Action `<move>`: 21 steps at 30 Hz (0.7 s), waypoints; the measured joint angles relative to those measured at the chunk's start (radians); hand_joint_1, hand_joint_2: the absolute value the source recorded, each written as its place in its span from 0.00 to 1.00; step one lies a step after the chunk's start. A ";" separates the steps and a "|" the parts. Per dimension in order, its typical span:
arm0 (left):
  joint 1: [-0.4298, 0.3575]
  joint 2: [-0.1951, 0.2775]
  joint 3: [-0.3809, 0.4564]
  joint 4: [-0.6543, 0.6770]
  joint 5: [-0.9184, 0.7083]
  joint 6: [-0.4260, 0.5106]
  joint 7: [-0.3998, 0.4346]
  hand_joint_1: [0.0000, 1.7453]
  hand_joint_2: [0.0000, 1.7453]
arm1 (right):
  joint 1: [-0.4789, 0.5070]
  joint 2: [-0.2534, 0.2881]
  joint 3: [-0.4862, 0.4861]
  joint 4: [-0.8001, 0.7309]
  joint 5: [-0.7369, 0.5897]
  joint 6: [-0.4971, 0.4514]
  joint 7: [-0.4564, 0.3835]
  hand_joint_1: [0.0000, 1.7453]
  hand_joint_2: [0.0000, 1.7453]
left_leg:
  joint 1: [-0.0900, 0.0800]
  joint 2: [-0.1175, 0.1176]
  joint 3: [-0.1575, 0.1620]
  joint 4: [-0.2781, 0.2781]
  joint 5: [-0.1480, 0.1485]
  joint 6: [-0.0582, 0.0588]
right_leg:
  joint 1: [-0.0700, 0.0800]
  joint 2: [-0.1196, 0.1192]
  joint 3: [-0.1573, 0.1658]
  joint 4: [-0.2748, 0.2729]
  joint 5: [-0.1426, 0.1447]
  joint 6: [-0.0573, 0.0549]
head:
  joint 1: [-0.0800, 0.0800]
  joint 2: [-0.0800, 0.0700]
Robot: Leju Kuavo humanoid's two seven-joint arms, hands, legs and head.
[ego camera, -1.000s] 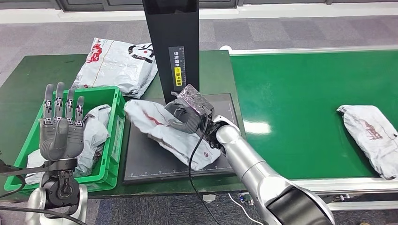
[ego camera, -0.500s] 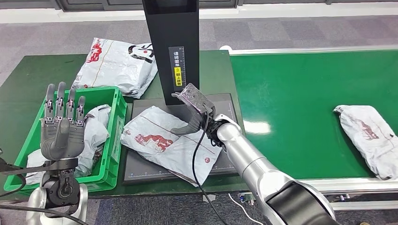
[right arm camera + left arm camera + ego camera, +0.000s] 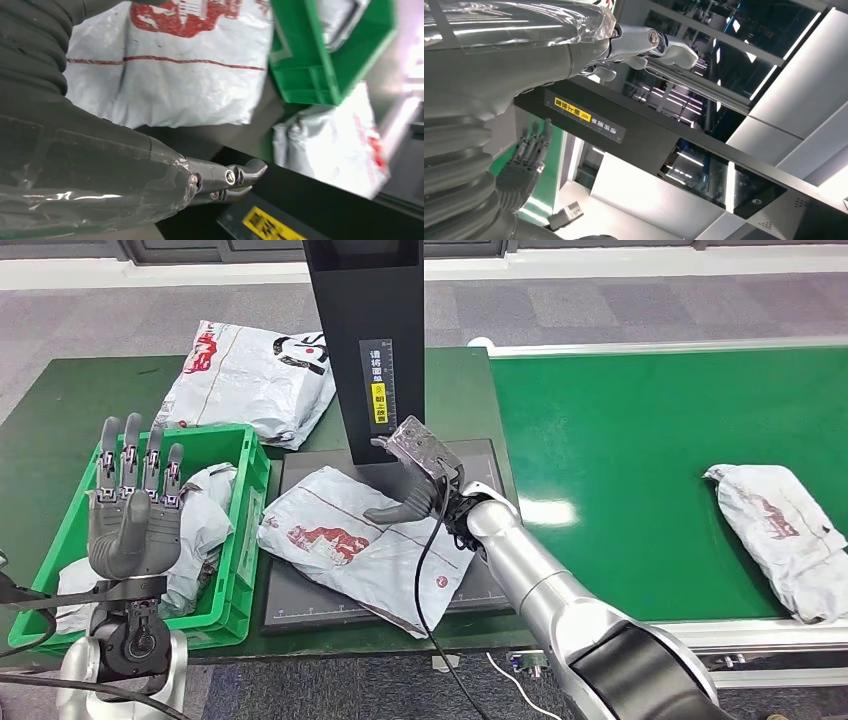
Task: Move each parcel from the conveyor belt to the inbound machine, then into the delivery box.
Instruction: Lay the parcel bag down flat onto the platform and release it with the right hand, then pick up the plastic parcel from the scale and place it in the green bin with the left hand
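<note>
A white parcel with red print (image 3: pixel 350 545) lies flat on the black plate (image 3: pixel 480 455) of the inbound machine (image 3: pixel 365 330). My right hand (image 3: pixel 412 480) hovers at the parcel's far right edge with its fingers apart and nothing in them. In the right wrist view the same parcel (image 3: pixel 170 75) lies just under my fingers (image 3: pixel 235 177). My left hand (image 3: pixel 133 510) is raised upright and open over the green delivery box (image 3: pixel 250 530), which holds other white parcels. Another parcel (image 3: pixel 780 535) lies on the green conveyor belt (image 3: pixel 640 440) at the far right.
A large white parcel (image 3: pixel 250 375) lies on the table behind the box, left of the machine's black column. The box stands close against the plate's left side. A black cable hangs from my right wrist across the plate's front.
My right hand has let go of the parcel, which went from bunched up in its grip to flat on the plate. The parcel on the belt has drifted slightly left.
</note>
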 joint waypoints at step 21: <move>-0.129 0.093 -0.174 0.095 -1.130 0.127 -0.007 0.00 1.00 | 0.688 -0.101 -0.176 -1.341 0.098 -0.523 -0.313 0.00 1.00 | 0.000 0.002 0.000 0.000 -0.004 -0.001 | 0.000 0.001 -0.001 -0.001 -0.002 -0.001 | 0.000 0.000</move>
